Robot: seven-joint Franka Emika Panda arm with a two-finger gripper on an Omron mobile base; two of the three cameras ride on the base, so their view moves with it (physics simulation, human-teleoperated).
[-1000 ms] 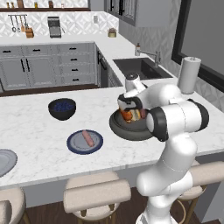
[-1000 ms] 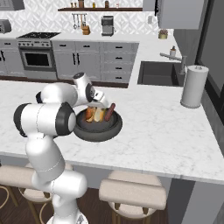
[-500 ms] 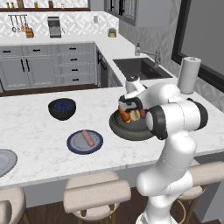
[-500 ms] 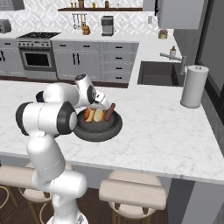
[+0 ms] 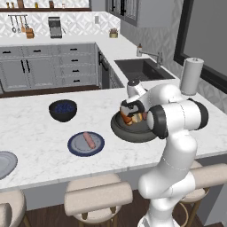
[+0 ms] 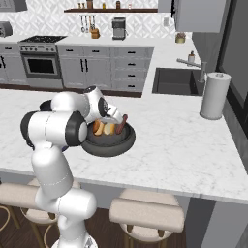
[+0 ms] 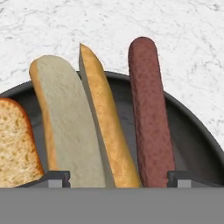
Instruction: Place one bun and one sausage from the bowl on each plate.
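The wide dark bowl (image 5: 133, 132) sits on the marble counter in front of the arm. It holds a split bun (image 7: 74, 127), a second bun (image 7: 15, 144) to its left, and a dark red sausage (image 7: 148, 109). My gripper (image 7: 118, 179) hangs low over the bowl (image 6: 109, 143) and is open, its fingertips (image 7: 54, 178) wide apart on either side of the split bun and the sausage, gripping nothing. The blue-rimmed plate (image 5: 75, 150) carries one sausage (image 5: 89, 140). The light grey plate (image 5: 4, 164) lies at the left edge.
A smaller black bowl with a blue inside (image 5: 62, 110) stands behind the blue-rimmed plate. A paper towel roll (image 5: 190, 75) is at the far right, with the sink (image 5: 142, 68) behind. Stools line the counter's near edge.
The hand has shifted slightly over the bowl. The buns in the bowl have shifted a little; the plated sausage and the plates have not moved, and nothing was taken hold of.
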